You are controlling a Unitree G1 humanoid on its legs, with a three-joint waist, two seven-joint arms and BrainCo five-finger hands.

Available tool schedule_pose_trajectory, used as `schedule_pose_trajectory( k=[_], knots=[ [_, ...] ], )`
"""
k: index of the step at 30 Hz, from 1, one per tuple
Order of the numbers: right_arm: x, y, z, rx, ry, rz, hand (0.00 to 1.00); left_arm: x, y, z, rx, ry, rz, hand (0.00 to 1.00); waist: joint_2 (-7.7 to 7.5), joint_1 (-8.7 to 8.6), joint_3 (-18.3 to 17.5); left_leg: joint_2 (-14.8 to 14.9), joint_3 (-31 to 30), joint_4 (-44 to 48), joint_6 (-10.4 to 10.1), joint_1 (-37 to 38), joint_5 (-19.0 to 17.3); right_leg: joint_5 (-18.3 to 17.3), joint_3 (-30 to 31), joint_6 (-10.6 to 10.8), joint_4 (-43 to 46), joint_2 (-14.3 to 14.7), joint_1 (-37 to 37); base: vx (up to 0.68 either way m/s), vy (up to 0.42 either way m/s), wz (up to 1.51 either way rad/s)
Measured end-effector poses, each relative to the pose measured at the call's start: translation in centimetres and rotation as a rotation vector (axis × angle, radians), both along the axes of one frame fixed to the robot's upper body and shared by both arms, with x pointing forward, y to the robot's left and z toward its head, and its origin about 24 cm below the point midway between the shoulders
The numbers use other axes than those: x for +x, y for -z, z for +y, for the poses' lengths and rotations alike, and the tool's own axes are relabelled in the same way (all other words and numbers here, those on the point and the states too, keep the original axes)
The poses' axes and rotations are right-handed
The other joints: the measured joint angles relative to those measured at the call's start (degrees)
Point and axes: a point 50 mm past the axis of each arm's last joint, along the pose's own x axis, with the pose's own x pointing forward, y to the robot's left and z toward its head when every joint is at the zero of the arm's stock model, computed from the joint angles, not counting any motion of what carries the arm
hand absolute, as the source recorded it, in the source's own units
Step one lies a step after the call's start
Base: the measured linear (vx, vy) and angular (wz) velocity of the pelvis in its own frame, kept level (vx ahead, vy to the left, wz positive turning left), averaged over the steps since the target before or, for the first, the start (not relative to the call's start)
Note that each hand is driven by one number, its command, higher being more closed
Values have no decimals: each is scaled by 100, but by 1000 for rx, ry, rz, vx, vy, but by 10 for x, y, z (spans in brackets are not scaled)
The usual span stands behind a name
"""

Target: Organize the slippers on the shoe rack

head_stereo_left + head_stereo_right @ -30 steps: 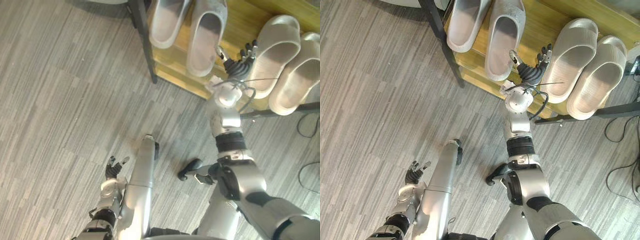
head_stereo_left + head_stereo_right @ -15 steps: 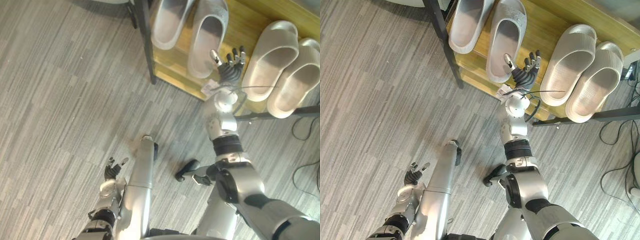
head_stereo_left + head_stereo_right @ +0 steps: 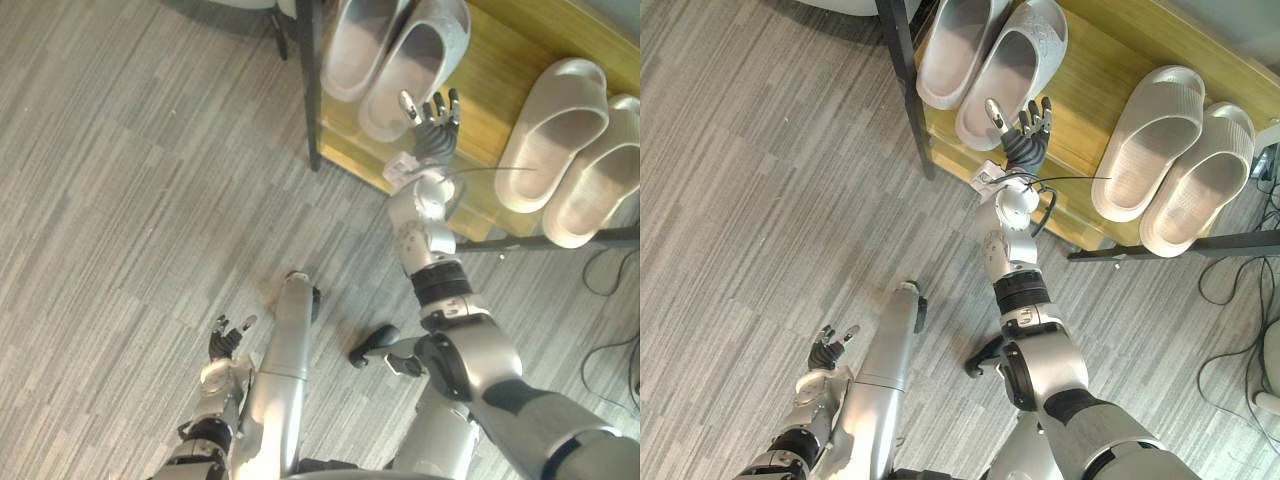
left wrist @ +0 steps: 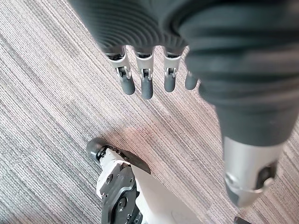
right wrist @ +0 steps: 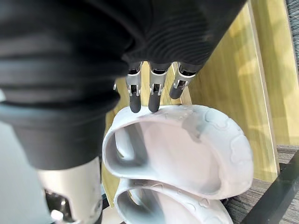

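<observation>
**Right hand at the left pair of slippers**

The right hand has its fingers straight and spread, with the thumb held apart. Its fingertips are at the side rim of a pale slipper. That slipper lies beside its mate at the left end of the wooden shoe rack. A second pair lies well apart on the right. The left hand hangs relaxed and open, near, over the grey floor.

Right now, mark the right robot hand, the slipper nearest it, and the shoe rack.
right robot hand (image 3: 1024,146), right eye view, on its dark cover.
slipper (image 3: 1006,84), right eye view, on its footbed.
shoe rack (image 3: 1086,70), right eye view, on the bare wooden shelf between the pairs.
</observation>
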Motion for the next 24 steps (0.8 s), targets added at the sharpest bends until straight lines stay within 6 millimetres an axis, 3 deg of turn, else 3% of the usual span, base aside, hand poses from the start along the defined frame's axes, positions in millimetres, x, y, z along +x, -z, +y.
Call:
schedule_pose_trajectory(
  k=[5, 11, 24],
  knots=[
    [4, -3, -9, -18, 24, 8, 0, 2, -1, -3, -6, 4, -4, 0, 28, 83, -15, -10, 5, 35, -2, -4, 0, -41, -5, -60, 76, -47, -2, 0, 0, 0],
    [6, -21, -18, -41, 47, -35, 0, -1, 4, -12, -31, 10, 14, 0, 250, 120, -142, -2, 6, 34, -3, -10, 3, -43, -14, -63, 76, -47, -3, 0, 0, 0],
    [6, -28, -11, -93, 22, -54, 0, -1, 4, -12, -35, 7, 16, 0, 250, 120, -142, 156, 164, 0, -1, 180, 0, -15, 174, -99, 35, 40, -1, 5, -10, -6]
  ],
)
